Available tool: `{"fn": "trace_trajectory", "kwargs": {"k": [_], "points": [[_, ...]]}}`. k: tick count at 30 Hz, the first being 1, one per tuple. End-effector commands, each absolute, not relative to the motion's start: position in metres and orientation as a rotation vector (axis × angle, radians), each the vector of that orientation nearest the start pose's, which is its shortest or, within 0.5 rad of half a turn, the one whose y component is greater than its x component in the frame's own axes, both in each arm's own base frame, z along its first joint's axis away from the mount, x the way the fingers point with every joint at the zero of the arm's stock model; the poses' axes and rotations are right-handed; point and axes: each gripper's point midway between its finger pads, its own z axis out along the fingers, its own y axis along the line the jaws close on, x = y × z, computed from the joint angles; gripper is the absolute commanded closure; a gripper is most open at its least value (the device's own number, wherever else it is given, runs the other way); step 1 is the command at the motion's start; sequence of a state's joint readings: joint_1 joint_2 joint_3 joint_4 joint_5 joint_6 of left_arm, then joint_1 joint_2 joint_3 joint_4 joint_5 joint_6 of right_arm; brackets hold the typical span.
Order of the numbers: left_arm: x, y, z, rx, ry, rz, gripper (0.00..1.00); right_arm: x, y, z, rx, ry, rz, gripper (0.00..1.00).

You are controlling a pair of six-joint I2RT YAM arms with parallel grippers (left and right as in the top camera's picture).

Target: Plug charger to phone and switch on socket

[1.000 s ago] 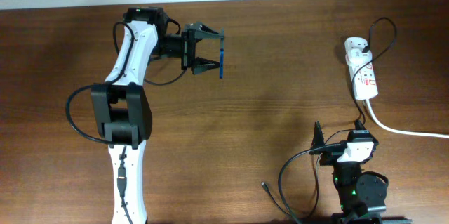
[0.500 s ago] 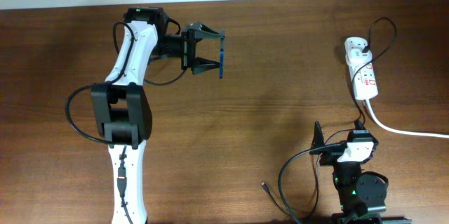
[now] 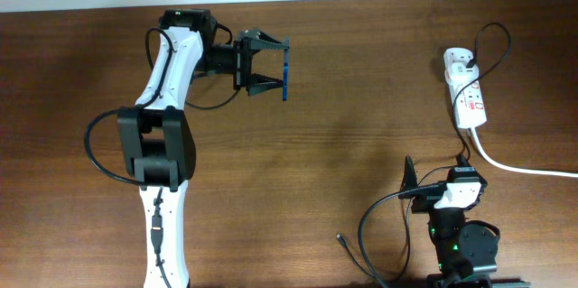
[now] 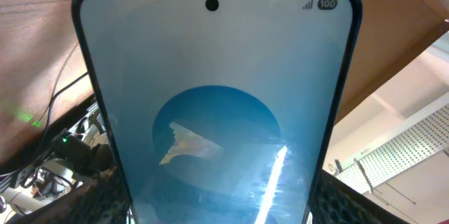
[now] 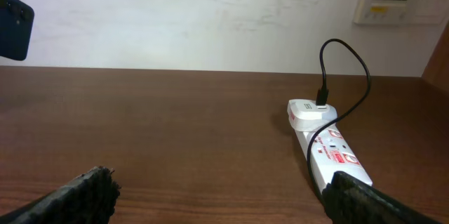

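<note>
My left gripper (image 3: 271,64) is shut on the phone (image 3: 284,73) and holds it edge-up above the table near the middle. In the left wrist view the phone's blue screen (image 4: 217,112) fills the frame between my fingers (image 4: 224,213). The phone also shows in the right wrist view (image 5: 14,15). The white socket (image 3: 470,89) lies at the far right, also in the right wrist view (image 5: 335,155). The charger's thin black cable (image 3: 495,40) loops from an adapter in it. A small black tip (image 3: 340,236) lies at the front. My right gripper (image 5: 224,203) is open and empty, raised near the front.
A thick white cord (image 3: 524,169) runs from the socket to the right edge. Black wires (image 3: 375,216) curl beside the right arm's base. A white wall (image 5: 210,13) rises behind the table's far edge.
</note>
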State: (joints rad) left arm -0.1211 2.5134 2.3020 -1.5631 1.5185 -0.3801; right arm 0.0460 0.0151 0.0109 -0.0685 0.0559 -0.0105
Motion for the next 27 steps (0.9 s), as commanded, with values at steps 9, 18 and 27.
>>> {"fn": "trace_trajectory", "kwargs": {"k": [9, 18, 27], "points": [[0.45, -0.225, 0.211, -0.548, 2.55, -2.479, 0.21, 0.246, 0.002, 0.156, -0.002, 1.649, -0.016, 0.02], [0.45, -0.225, 0.211, -0.548, 2.55, -2.479, 0.21, 0.246, 0.002, 0.156, -0.002, 1.649, -0.016, 0.02], [0.45, -0.225, 0.211, -0.549, 2.55, -2.479, 0.21, 0.233, 0.071, 0.184, -0.146, 1.547, 0.485, 0.02]]}}
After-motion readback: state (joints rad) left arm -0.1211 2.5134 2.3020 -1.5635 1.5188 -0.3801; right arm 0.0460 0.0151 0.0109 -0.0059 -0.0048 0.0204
